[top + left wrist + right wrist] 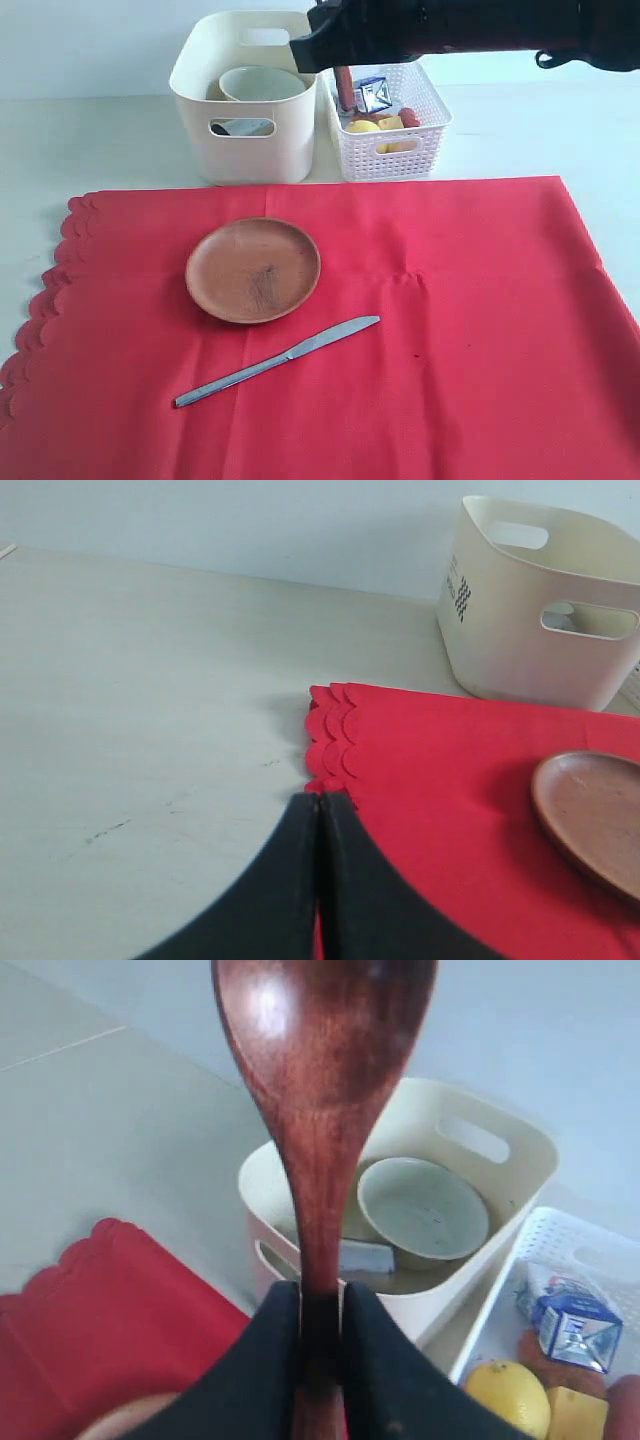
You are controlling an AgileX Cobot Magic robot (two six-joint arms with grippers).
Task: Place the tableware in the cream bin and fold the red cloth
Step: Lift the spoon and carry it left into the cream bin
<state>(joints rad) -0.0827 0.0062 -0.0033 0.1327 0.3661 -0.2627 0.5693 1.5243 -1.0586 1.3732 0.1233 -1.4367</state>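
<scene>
My right gripper (pixel 320 1300) is shut on the handle of the dark wooden spoon (pixel 322 1070). It holds the spoon in the air by the cream bin (pixel 245 140), and the spoon (pixel 344 92) hangs between that bin and the lattice basket. The white bowl (pixel 262 83) lies in the bin. On the red cloth (pixel 470 330), which is spread flat, lie the brown wooden plate (pixel 253 269) and the steel knife (pixel 278 361). The left gripper (pixel 320 800) is shut with nothing in it, at the cloth's scalloped edge (pixel 335 730). It is out of the exterior view. Cup and chopsticks do not show.
The white lattice basket (pixel 390 125) stands right of the cream bin. It holds a lemon (pixel 505 1390), a milk carton (pixel 570 1325) and other food. Pale bare table (pixel 150 700) lies left of the cloth and behind the bins.
</scene>
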